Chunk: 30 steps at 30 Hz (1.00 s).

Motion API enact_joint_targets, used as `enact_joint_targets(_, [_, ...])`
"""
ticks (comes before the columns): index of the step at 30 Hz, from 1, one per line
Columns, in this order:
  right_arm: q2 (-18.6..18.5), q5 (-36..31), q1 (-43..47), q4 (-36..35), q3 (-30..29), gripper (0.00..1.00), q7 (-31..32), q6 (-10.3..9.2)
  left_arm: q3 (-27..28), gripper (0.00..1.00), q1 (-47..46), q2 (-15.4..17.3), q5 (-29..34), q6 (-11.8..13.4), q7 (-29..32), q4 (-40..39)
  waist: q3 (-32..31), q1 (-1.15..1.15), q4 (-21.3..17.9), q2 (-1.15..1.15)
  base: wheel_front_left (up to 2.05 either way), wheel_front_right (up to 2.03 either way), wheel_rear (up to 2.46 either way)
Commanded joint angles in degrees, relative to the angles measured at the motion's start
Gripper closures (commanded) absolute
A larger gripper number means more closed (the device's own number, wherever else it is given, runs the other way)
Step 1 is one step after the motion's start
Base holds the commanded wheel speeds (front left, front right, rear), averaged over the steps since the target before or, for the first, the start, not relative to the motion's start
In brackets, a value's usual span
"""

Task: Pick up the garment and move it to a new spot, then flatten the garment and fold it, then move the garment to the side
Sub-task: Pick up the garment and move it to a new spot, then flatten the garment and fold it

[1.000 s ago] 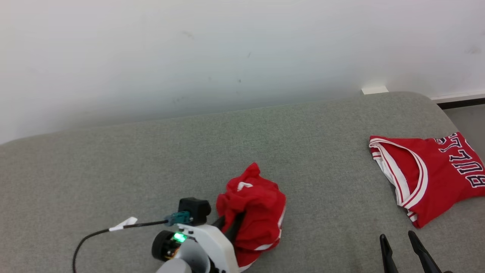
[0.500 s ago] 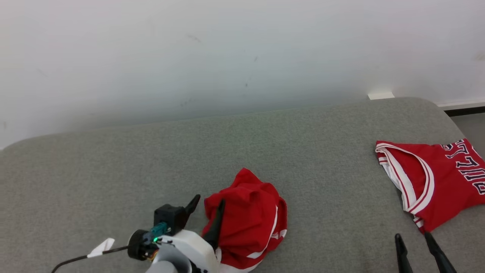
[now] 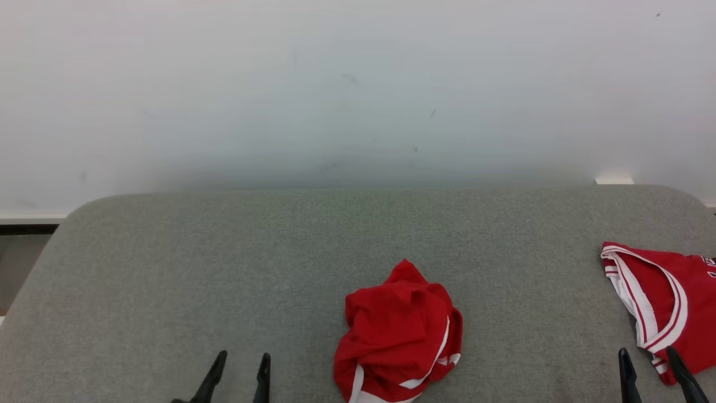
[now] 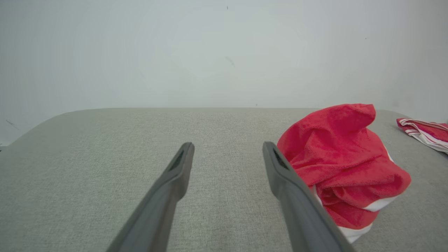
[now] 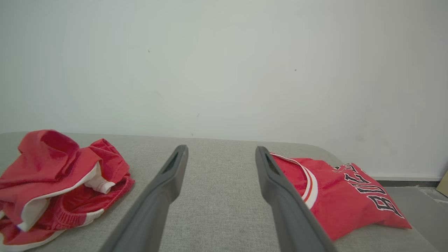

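The garment (image 3: 400, 333) is lying in a crumpled red heap on the grey fabric-covered table (image 3: 224, 252), at the near edge and a little right of the middle. White trim is showing along its bunched folds, and one red peak is poking up at its far side. Nothing is holding it; it is resting loose on the cloth surface.

To its left, well clear of it, the left gripper (image 3: 243, 358) is hanging at the near edge with its two dark fingers spread apart and nothing between them. In the left wrist view the heap is sitting just beyond the right-hand finger.

Over at the near right the right gripper (image 3: 646, 352) is likewise standing with its fingers parted and empty. Its right-hand fingertip is showing right at the near corner of a folded red jersey (image 3: 665, 302), and I cannot tell whether it is touching the cloth.

That jersey is lying flat at the right end of the table, well apart from the heap, with a white-and-red striped neckline turned toward the middle. Dark block letters with white outlines are running across it: "BUL" is reading clearly in the right wrist view, while the letters after it are curling over the fold and getting hard to make out.

A plain pale wall (image 3: 335, 84) is rising behind the table's far edge.
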Motion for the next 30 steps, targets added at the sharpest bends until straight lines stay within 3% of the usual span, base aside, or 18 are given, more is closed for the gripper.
enact_joint_targets(1, [-0.14, -0.25, 0.59, -0.25, -0.17, 0.00, 0.04, -0.15, 0.26, 0.00, 0.84, 0.11, 1.05, 0.14, -0.07, -0.45, -0.56, 0.00, 0.95, 0.00, 0.00, 0.00, 0.00])
enact_joint_targets(13, [1.83, 1.05, 3.13, 2.39, 0.58, 0.00, 0.03, -0.16, 7.47, 0.00, 10.54, -3.52, 5.62, -2.45, -0.08, -6.99, -2.16, 0.00, 3.00, 0.00, 0.00, 0.00, 0.00])
enact_joint_targets(22, [2.56, 1.56, 2.14, 3.67, 1.33, 0.00, 0.04, -0.15, 8.90, 0.00, 11.11, -5.29, 8.25, -5.59, -0.08, -6.49, -1.93, 0.00, 4.16, 0.00, 0.00, 0.00, 0.00])
enact_joint_targets(30, [2.73, 1.77, 1.51, 3.80, 1.88, 0.00, 0.04, -0.16, 10.27, 0.00, 10.67, -6.21, 8.96, -6.67, -0.08, -6.07, -1.51, 0.00, 3.78, 0.00, 0.00, 0.00, 0.00])
